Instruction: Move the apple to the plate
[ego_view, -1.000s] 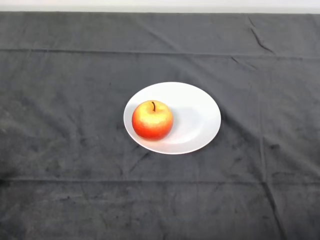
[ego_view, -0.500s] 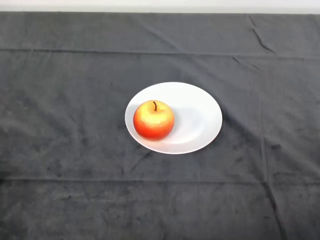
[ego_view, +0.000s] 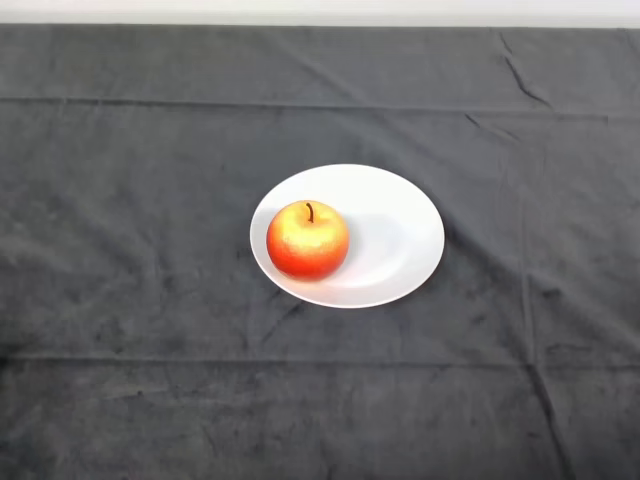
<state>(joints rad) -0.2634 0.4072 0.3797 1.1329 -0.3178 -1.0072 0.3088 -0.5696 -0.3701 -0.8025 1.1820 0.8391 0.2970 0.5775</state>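
A red and yellow apple with a dark stem stands upright on the left part of a white oval plate. The plate lies near the middle of the table in the head view. No part of the robot shows.
A dark grey cloth with creases covers the whole table. A pale strip of the table's far edge runs along the top of the view.
The view has shifted very slightly, so plate and apple sit a few pixels further right than a second ago. Nothing else differs.
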